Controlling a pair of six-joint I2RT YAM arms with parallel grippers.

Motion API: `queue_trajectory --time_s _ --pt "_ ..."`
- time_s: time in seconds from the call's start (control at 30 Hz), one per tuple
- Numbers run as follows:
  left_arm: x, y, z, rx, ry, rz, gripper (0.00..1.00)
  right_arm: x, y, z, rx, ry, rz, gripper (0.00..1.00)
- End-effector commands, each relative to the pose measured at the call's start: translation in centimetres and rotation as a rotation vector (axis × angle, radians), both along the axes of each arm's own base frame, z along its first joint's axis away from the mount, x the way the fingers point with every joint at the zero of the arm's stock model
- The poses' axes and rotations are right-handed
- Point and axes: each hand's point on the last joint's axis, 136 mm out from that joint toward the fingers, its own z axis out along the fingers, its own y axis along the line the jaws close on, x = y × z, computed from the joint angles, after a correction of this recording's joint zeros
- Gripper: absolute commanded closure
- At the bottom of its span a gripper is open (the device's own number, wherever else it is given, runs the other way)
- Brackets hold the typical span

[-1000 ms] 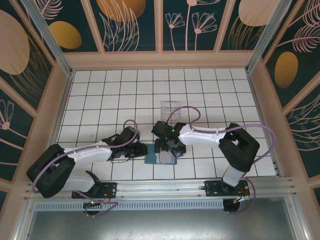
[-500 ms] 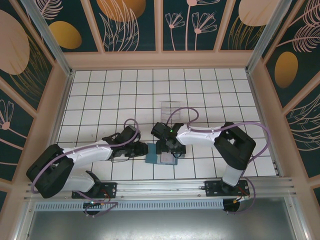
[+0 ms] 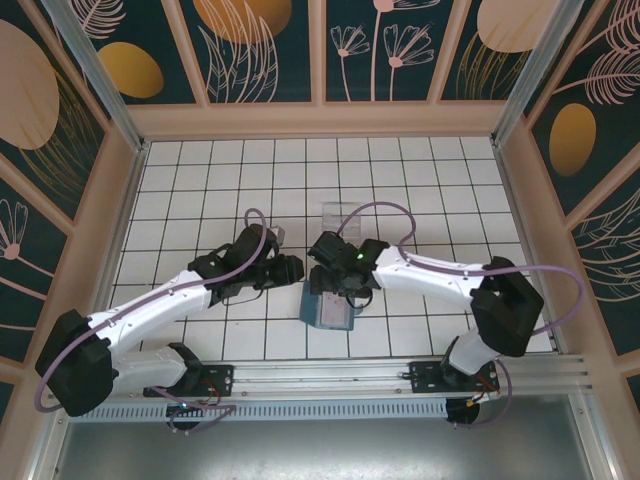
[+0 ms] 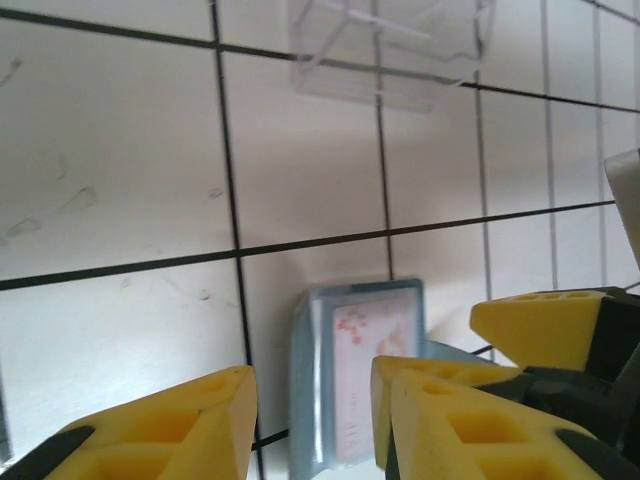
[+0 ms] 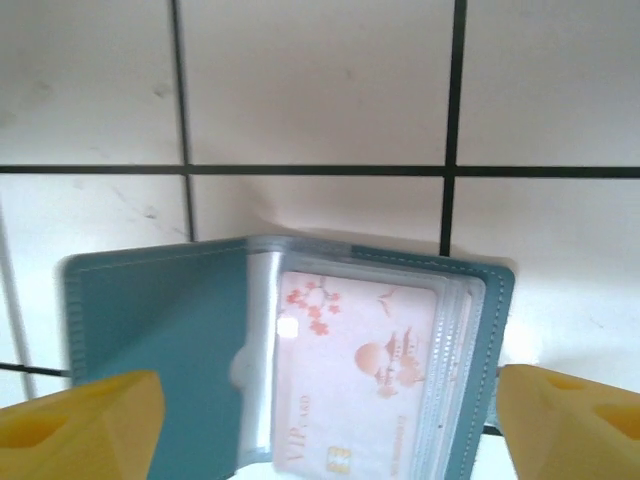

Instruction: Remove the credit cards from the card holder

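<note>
Credit card (image 5: 360,385) inside card holder (image 5: 150,330) on table (image 3: 200,200), tray (image 3: 341,215) behind holder

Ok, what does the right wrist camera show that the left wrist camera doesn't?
Right wrist: the card holder spread open, teal inner flap on the left, stacked clear sleeves, and VIP lettering on the pale pink credit card. Left wrist: the clear plastic tray farther out on the tiled table, and a narrower, end-on look at the holder. Both: the holder lying on the white tiles with that card facing up, framed by an open tool, the right tool in one, the left tool in the other.
</note>
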Motion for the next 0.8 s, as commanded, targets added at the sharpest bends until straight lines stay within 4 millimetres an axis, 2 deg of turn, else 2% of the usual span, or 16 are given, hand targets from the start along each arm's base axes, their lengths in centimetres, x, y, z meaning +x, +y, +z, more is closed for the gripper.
queue_trajectory --time_s 0.0,0.17,0.4,0.53,0.77 --pt "-0.1 -2.4 1.4 -0.091 0.018 -0.052 0.63 0.3 -0.3 0.8 0.096 -0.006 -0.049 0.20" --pt "-0.3 -4.4 0.6 -0.082 0.055 -0.092 0.66 -0.5 -0.6 -0.6 0.219 0.048 -0.075 0.32" --pt "-0.7 -7.0 1.4 -0.131 0.073 -0.148 0.73 -2.0 -2.1 -4.1 0.189 0.116 -0.092 0.47" --pt "-1.3 -7.7 0.5 -0.118 0.102 -0.180 0.77 -2.2 -2.7 -5.4 0.159 0.132 -0.100 0.53" --pt "-1.8 -8.6 0.4 -0.135 0.124 -0.204 0.79 -2.5 -3.0 -6.8 0.135 0.152 -0.099 0.62"
